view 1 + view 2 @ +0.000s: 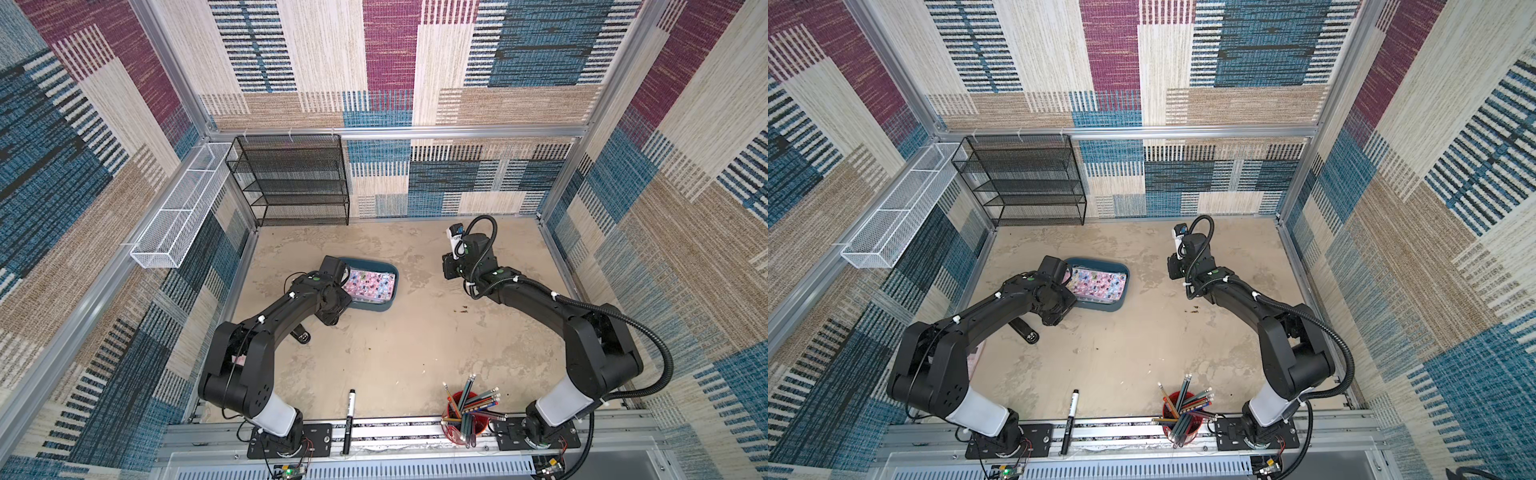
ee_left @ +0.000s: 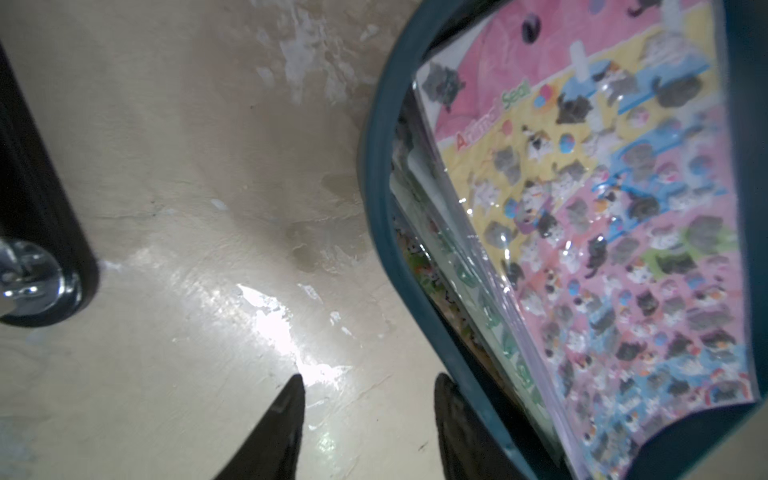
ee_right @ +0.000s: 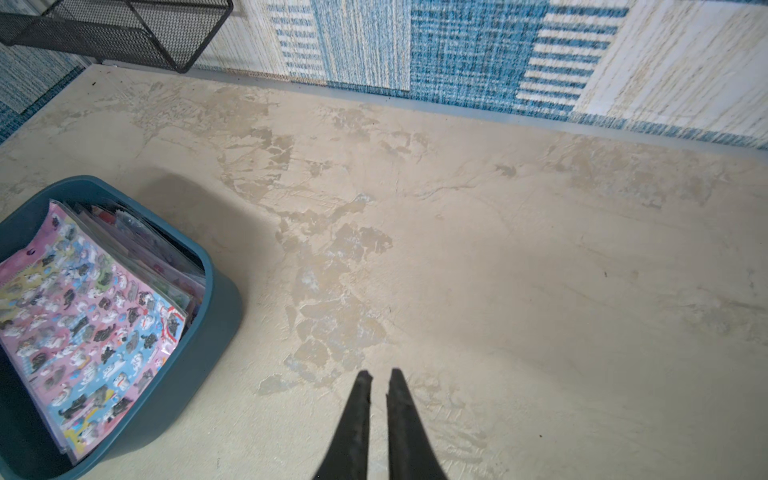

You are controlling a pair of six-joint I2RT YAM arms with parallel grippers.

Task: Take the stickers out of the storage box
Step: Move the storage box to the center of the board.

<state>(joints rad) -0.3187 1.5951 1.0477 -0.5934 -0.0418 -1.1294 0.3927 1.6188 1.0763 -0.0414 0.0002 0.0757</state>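
Note:
The storage box (image 1: 391,272) (image 1: 1126,279) is a dark teal tub left of the table's middle. The stickers (image 1: 368,286) (image 1: 1098,286) fill it as a stack, with a pink and blue sheet of tiny cats on top (image 2: 615,232) (image 3: 83,316). My left gripper (image 2: 370,378) is open just outside the box's near left end. One finger (image 2: 451,407) lies along the outer wall (image 2: 376,174), and only bare table shows between the jaws. My right gripper (image 3: 380,372) hangs over bare table to the right of the box (image 3: 216,291). Its fingers stand a narrow slit apart and hold nothing.
A black mesh rack (image 1: 291,178) (image 3: 116,29) stands at the back left, with a white wire basket (image 1: 178,208) on the left wall. A black bar with a chrome end (image 1: 301,334) (image 2: 37,282) lies beside the left arm. A marker (image 1: 349,419) and a red pencil cup (image 1: 465,415) stand at the front.

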